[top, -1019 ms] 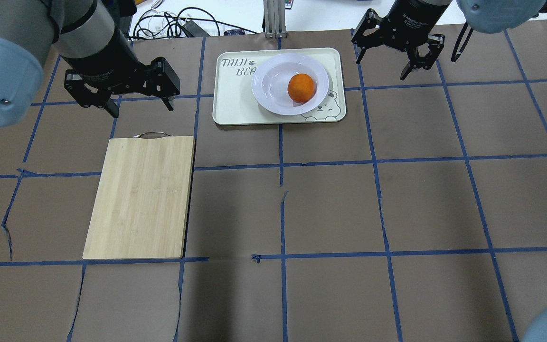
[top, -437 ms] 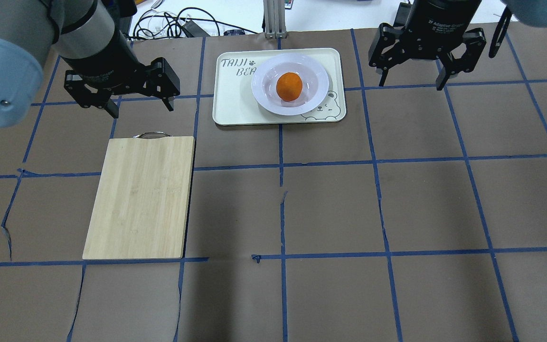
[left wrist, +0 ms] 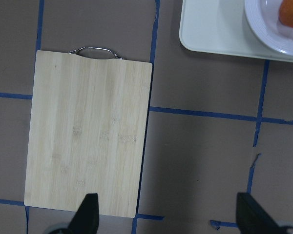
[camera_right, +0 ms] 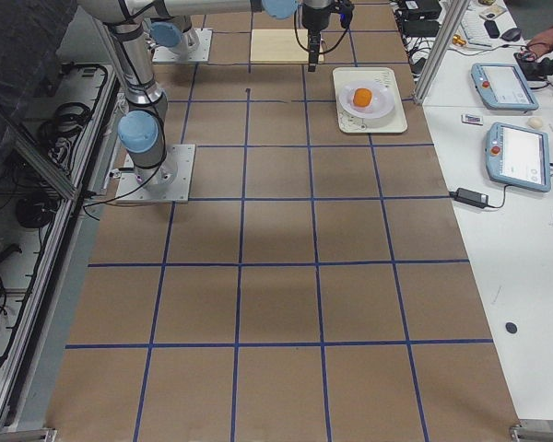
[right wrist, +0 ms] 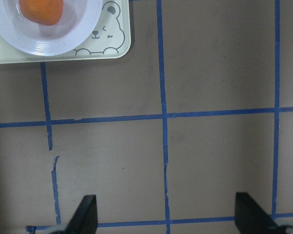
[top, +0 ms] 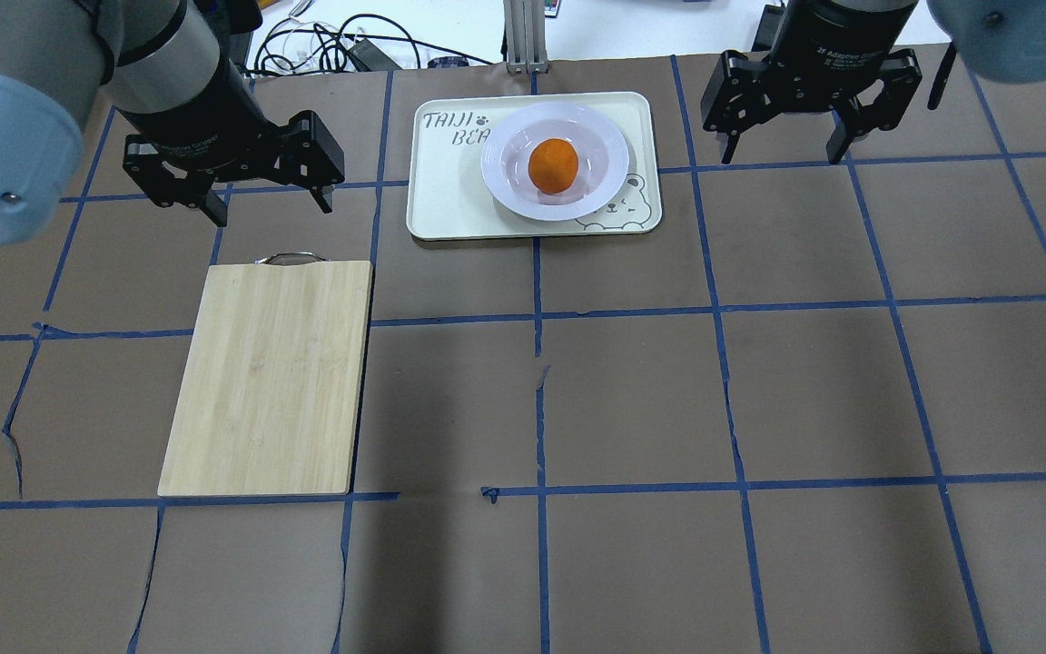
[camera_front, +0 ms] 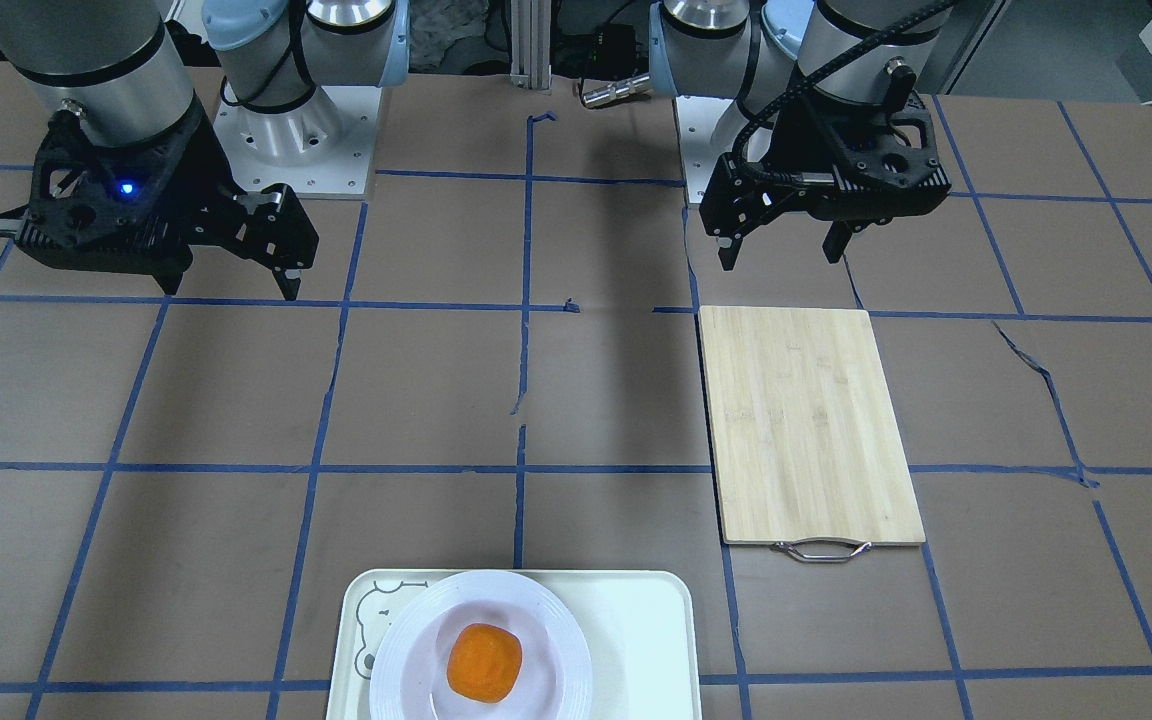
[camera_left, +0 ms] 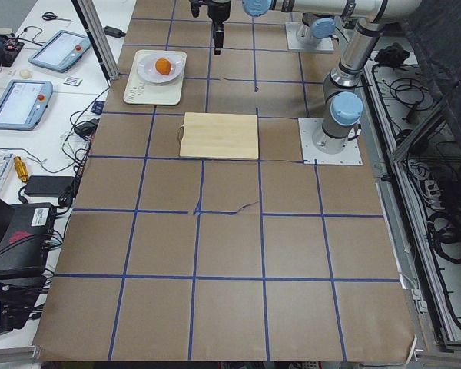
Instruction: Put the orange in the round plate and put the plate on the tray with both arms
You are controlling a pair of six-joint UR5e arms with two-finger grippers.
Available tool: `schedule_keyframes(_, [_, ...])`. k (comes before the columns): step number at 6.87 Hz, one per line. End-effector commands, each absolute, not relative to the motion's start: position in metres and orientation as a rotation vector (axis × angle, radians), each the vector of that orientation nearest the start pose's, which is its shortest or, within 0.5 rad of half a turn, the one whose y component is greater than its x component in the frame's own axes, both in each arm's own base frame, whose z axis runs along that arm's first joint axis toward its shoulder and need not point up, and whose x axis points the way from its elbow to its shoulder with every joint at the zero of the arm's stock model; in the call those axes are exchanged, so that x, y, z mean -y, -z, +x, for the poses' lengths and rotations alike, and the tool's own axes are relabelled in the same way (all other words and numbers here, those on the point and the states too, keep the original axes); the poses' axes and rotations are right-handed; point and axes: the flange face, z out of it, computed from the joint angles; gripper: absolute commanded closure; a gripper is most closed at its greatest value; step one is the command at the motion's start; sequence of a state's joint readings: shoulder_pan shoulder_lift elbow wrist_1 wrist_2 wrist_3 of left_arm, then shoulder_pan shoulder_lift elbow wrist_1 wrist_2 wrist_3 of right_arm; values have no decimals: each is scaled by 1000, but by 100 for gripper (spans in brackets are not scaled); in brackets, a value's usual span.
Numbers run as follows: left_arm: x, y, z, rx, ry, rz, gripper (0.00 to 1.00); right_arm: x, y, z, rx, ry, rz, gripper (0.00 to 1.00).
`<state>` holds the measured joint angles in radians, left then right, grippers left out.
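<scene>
The orange (top: pixel 553 164) lies in the middle of the white round plate (top: pixel 498 173). That plate sits on the cream tray (top: pixel 450 204) at the table's far centre, partly covering the bear face. In the front-facing view the orange (camera_front: pixel 484 662), plate (camera_front: pixel 401 650) and tray (camera_front: pixel 646 640) sit at the bottom edge. My left gripper (top: pixel 271 211) hangs open and empty left of the tray, above the board's end away from the handle. Open and empty too, my right gripper (top: pixel 781 156) hovers right of the tray. Both wrist views show spread fingertips (left wrist: pixel 88 214) (right wrist: pixel 85 214), the left's partly over the board, the right's over bare table.
A bamboo cutting board (top: pixel 269 377) with a metal handle (top: pixel 290 258) lies left of centre. Cables (top: pixel 341 45) and an aluminium post (top: pixel 523 36) stand behind the tray. Tablets (camera_right: pixel 516 152) rest on the side bench, where a person's hand (camera_right: pixel 546 48) shows.
The orange rolled from the plate's right side to its middle. My right gripper swung to the right and levelled out. The left arm stayed still.
</scene>
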<state>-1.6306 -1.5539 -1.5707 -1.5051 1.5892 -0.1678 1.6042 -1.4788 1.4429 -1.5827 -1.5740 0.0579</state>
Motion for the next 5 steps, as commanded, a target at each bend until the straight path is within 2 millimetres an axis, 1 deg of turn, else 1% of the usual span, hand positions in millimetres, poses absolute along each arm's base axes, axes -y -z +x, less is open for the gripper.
schedule_keyframes(1, [484,-503,-161,-3125,132,-169,0,526,-502,150,-3144,118,-69,0])
schedule_keyframes(2, [483,-504,-161,-3125,135,-172,0,525,-503,148,-3146,116,-77,0])
schedule_keyframes(3, [483,-504,-161,-3125,135,-169,0,520,-510,147,-3144,130,-91,0])
schedule_keyframes(5, [483,-504,-161,-3125,135,-172,0,516,-508,149,-3135,101,-106,0])
